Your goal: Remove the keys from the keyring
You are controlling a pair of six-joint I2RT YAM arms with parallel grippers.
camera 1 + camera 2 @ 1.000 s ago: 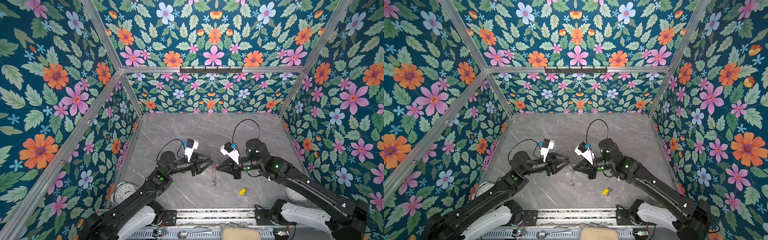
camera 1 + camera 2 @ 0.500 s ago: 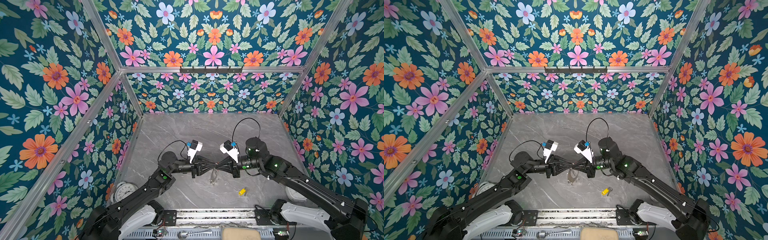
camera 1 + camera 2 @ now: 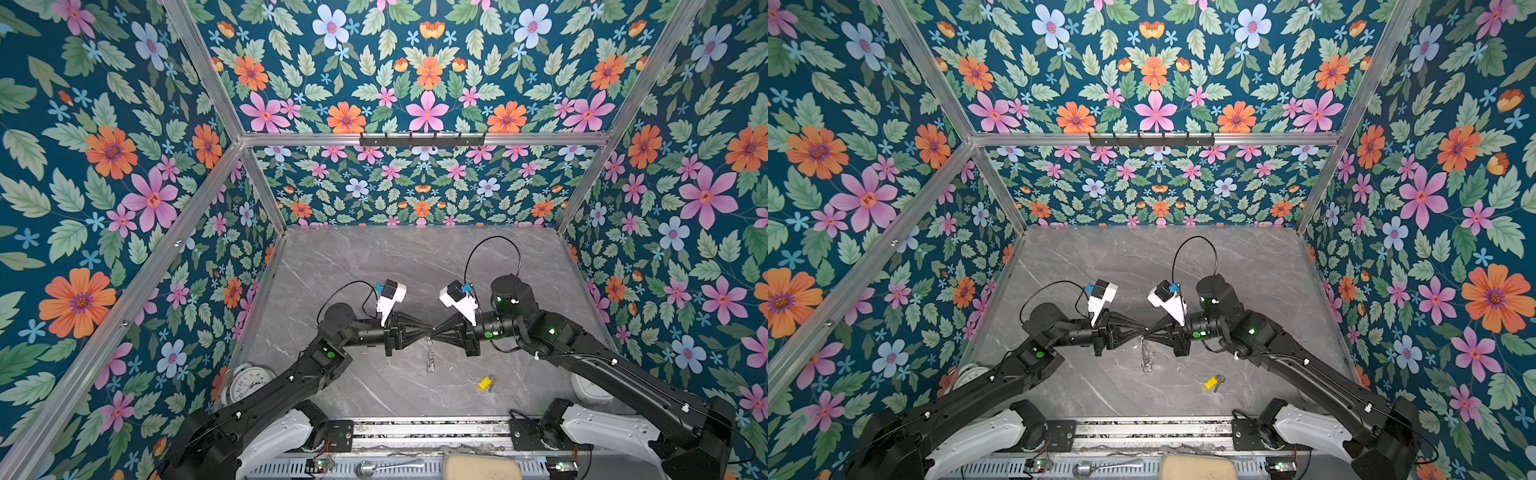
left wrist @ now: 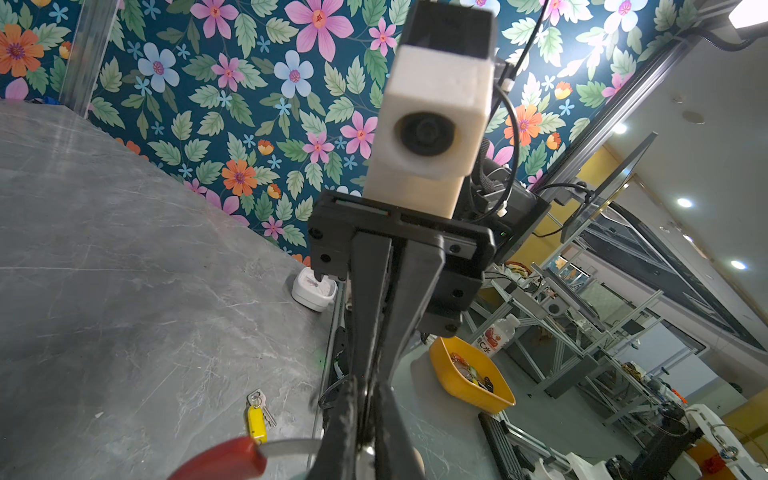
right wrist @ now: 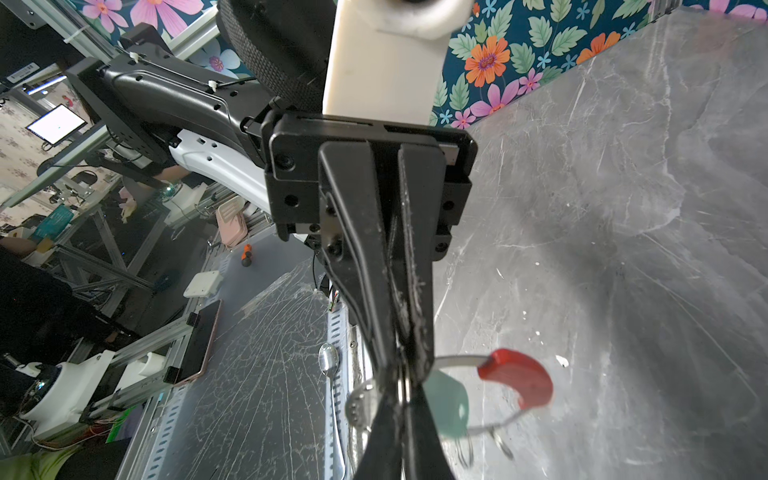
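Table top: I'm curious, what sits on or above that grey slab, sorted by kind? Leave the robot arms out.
Keys: 2, a yellow-tagged key lying on the table and a mint-tagged key up at the keyring
Keyring: 1, held up off the table
Clocks: 2, a round clock and what looks like a square clock
Total: 5

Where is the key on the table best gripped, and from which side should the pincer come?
Grip the key by its yellow tag, coming down from above and closing across the tag's narrow width. It lies flat on the table, so no side gives a way under it; the tag is its thickest part, and the metal blade looks too thin to pinch.
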